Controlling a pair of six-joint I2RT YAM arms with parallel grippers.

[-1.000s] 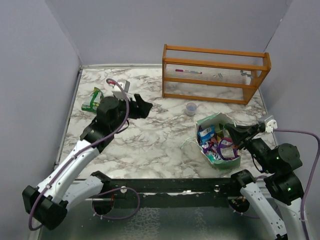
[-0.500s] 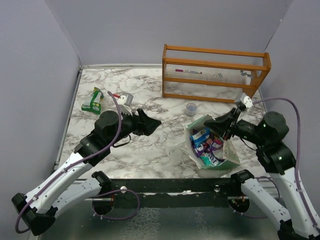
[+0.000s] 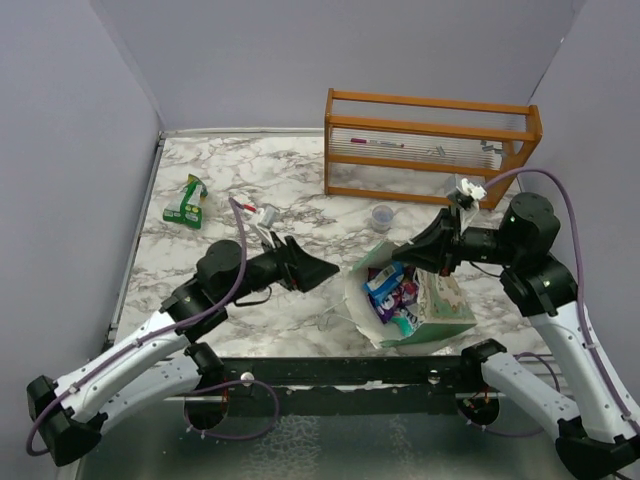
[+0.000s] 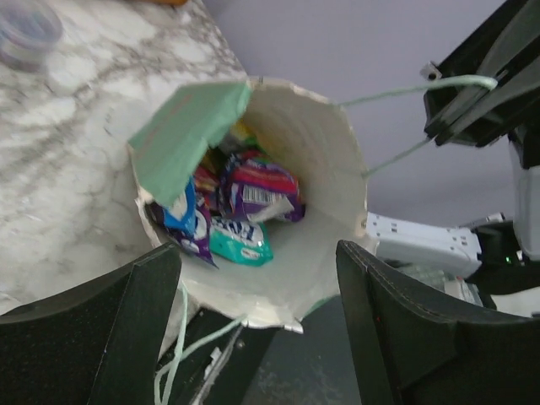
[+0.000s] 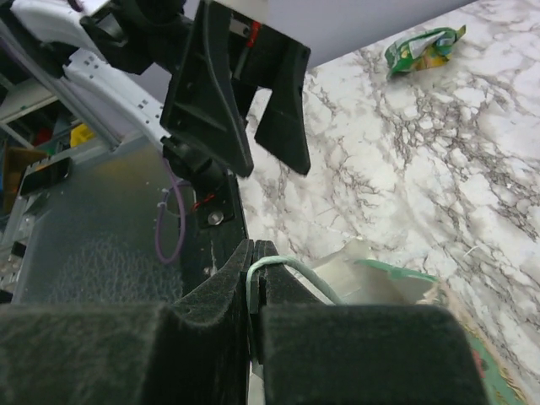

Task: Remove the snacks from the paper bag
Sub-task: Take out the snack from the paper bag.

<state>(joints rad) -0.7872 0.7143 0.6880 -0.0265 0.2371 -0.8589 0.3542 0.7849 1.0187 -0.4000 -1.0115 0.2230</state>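
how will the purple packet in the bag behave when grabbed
Probably light and crinkly: the purple packet looks thin and glossy, so it may slip. It lies loose among other snacks in the paper bag, so neighbours could shift.

The top external camera sits high behind the arm bases and looks down and forward over the whole marble table (image 3: 300,185), as far as the orange wooden rack (image 3: 430,127) by the far wall. The left wrist camera looks out between its own fingers (image 4: 93,329), close on the open mouth of the paper bag (image 4: 325,160) and the snacks (image 4: 245,207) inside. It also catches the right gripper (image 4: 439,118). The right wrist camera looks low over its fingers, back across the table to the left gripper (image 5: 268,164) and a green packet (image 5: 418,46). The overhead view takes in all of these.
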